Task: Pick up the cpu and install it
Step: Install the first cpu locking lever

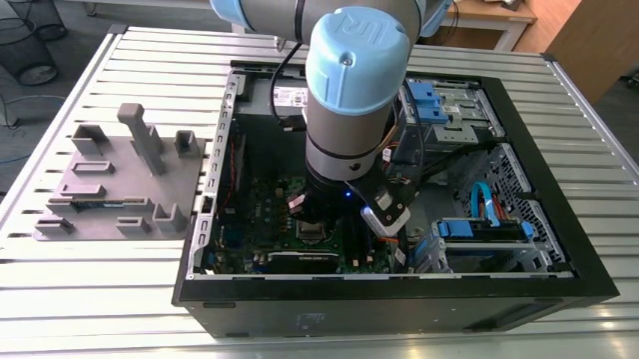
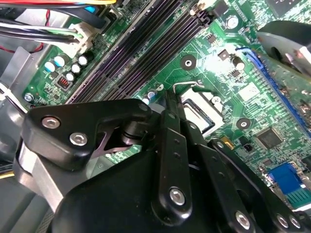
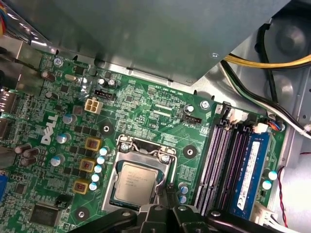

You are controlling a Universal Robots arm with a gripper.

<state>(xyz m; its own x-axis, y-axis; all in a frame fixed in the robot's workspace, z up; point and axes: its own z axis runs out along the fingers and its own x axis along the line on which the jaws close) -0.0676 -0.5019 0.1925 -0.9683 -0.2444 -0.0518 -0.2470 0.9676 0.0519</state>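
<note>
The gripper (image 2: pixel 167 104) fills the near part of the second wrist view, its black fingers (image 3: pixel 160 213) drawn together with nothing between them. Just past the tips, the cpu (image 3: pixel 135 182) lies flat in the socket (image 3: pixel 141 160), silver top up, apart from the fingers. Around it spreads the green motherboard (image 3: pixel 146 107); beside the socket run the memory slots (image 3: pixel 228 165). In the exterior view the arm (image 1: pixel 355 97) reaches down into the open case (image 1: pixel 559 284).

arm (image 1: pixel 352 97) upright, wrist pointing straight down
</note>
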